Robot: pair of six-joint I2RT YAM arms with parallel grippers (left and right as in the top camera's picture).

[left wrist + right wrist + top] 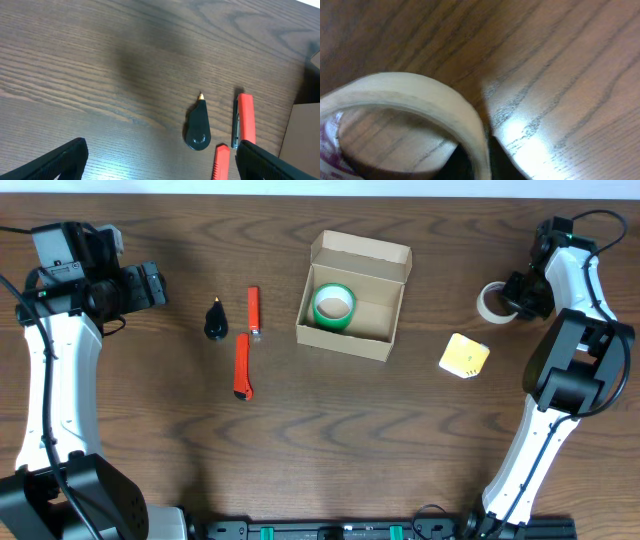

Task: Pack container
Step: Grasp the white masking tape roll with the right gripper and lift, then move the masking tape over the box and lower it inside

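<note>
Left gripper (160, 152), upper left of the overhead frame: fingers spread wide, empty.
Black teardrop-shaped plastic piece (216, 320), left of centre.
Short orange-red cutter (254, 313) and long orange-red cutter (243, 366), just beside it.
Small tan cardboard box (345, 340), centre, flap lid up; green tape roll (333, 306) in its left half.
Yellow block (464, 356), right of the box.
Cream tape roll (492, 302), upper right; right gripper (516, 297) at its rim, fingers nearly shut on its wall.
Step judged: fetching the cream roll. Next calls for a firm pinch on its wall, then carrying it to the box's free right half.
</note>
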